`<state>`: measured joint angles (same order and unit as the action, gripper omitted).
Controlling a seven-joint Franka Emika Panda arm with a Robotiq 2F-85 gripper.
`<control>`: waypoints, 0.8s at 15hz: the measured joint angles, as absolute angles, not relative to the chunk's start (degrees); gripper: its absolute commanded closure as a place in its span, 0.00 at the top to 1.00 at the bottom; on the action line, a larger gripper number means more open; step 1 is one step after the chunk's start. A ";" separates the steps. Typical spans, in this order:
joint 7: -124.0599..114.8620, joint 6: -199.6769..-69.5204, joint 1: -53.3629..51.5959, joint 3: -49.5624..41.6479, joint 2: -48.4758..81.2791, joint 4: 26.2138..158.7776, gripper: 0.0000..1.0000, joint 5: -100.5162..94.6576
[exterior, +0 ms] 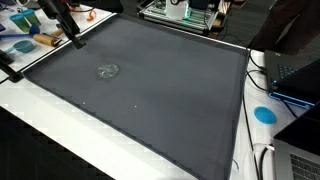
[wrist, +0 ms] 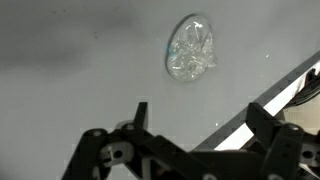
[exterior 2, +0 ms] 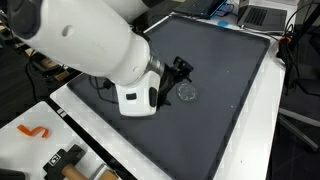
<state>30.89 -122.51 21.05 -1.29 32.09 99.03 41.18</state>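
"On the gray mat [exterior: 180,100], where is the clear crinkly thing [wrist: 190,48]?"
"Just ahead of the gripper [wrist: 195,108], not touching it. Its jaws are wide apart and hold nothing. Line up over it, then go down slowly."

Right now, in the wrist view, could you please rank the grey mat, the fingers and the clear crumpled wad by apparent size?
grey mat
fingers (close to the camera, so unsure)
clear crumpled wad

Arm [exterior 2: 90,40] low, jaws wide apart.
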 measured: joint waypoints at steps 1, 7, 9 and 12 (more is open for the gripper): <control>31.37 -122.66 20.82 -1.26 31.67 99.37 1.00 41.17; 33.97 -125.20 18.30 -1.24 29.16 100.90 1.00 38.92; 33.98 -125.94 16.98 -1.25 28.20 101.12 1.00 35.66; 33.52 -126.28 14.71 -1.27 26.83 101.16 1.00 27.78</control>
